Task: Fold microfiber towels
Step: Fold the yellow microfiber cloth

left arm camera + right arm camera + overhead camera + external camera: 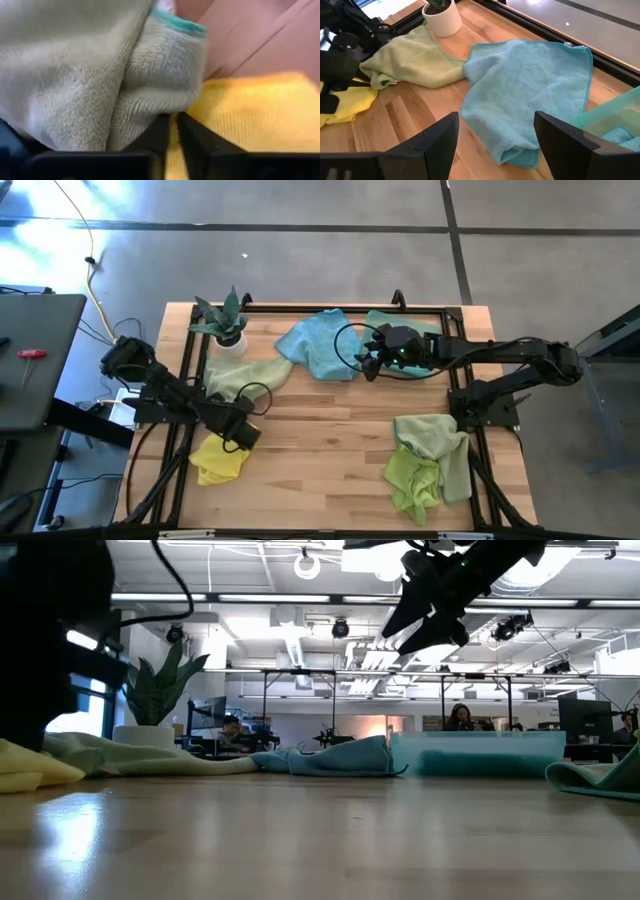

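The left gripper [243, 432], closing on the yellow towel beside the sage towel, could snag sage cloth too if it lifts, while the right gripper [372, 361] hangs open above the blue towel [318, 344].

The worktop [330, 430] is being shown as pale planked wood with a smooth, faintly glossy finish, framed by matt black metal rails [320, 308]. Beside the smooth white pot [442, 19], a sage green towel [417, 62] is being seen as soft cloth with a fuzzy, looped nap and a teal stitched hem. Next to it, the light blue towel [530, 85] is showing a finely ribbed matt weave. The yellow towel [255, 120] is looking finely woven. The right hand [495, 137] is appearing as matt dark plastic.
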`<state>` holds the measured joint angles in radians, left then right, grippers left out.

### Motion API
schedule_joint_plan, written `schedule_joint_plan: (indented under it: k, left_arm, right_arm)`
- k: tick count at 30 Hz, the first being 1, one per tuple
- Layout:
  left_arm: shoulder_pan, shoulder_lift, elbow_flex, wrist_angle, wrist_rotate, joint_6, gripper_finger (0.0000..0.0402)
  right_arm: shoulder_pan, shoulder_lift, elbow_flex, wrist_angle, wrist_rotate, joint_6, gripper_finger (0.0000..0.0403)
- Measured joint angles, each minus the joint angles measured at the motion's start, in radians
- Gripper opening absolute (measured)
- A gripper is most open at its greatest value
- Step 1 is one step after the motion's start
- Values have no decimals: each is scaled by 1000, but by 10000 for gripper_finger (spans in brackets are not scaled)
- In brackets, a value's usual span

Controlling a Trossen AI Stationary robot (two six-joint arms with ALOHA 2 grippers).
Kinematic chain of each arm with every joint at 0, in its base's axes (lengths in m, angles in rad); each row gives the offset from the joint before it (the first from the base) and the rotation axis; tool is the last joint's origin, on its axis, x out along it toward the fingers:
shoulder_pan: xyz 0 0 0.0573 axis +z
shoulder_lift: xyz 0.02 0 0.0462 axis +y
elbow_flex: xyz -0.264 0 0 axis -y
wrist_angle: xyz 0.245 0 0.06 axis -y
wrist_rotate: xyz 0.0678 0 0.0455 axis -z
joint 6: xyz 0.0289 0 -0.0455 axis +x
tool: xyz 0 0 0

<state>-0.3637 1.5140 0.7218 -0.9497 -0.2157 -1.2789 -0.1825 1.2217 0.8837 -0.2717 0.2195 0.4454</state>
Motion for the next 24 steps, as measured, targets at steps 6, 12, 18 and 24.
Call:
schedule_joint_plan:
  k: [6,12,18,24]
  left_arm:
    - [-3,-46,102,2,-16,39,6]
    - [-13,-70,307,32,-62,123,2]
    - [5,-70,550,79,-174,278,1]
    - [52,-70,711,223,-218,449,0]
  right_arm:
    - [0,0,0,-1,0,0,252]
    - [0,0,0,-1,0,0,252]
    - [0,0,0,-1,1,0,252]
    - [0,0,0,-1,5,0,252]
